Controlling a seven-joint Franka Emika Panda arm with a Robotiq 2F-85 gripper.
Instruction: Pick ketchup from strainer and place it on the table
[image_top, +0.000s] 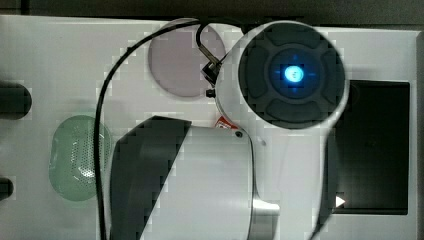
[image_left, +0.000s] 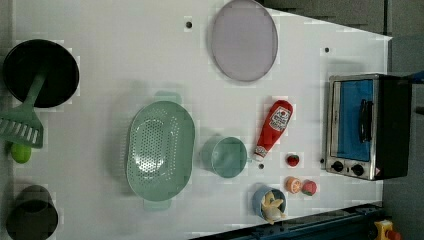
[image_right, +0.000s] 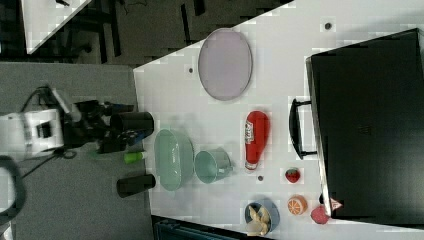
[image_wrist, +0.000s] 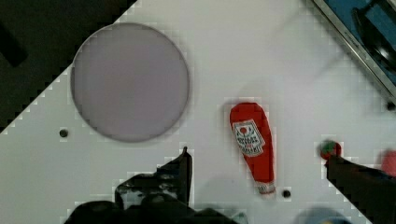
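**Red ketchup bottle lies on the white table, outside the strainer**

Pale green, the strainer (image_left: 160, 150) sits toward the left view's left with nothing in its perforated base. Further left in that view stand a black pan (image_left: 40, 72) with a green slotted spatula (image_left: 22, 122) leaning over it, and a dark cup (image_left: 31, 215).

Just to the strainer's right in the left view is a round green cup (image_left: 227, 156), and right of that the ketchup (image_left: 273, 127) lies flat on the table (image_left: 125, 50), cap end near the cup, its wide end pointing toward the grey-lilac plate (image_left: 244, 40). The bottle touches neither cup nor plate. A small strawberry (image_left: 293, 160) lies just to its right, with an orange slice (image_left: 293, 184) near it. At the left view's far right stands a toaster oven (image_left: 362, 125).

In the wrist view the gripper (image_wrist: 259, 161) hangs above the table with its dark fingers (image_wrist: 180, 175) spread wide, one on either side of the ketchup and holding nothing. In the top view the arm's white body (image_top: 215, 175) covers most of the table, with a sliver of red showing at its edge.
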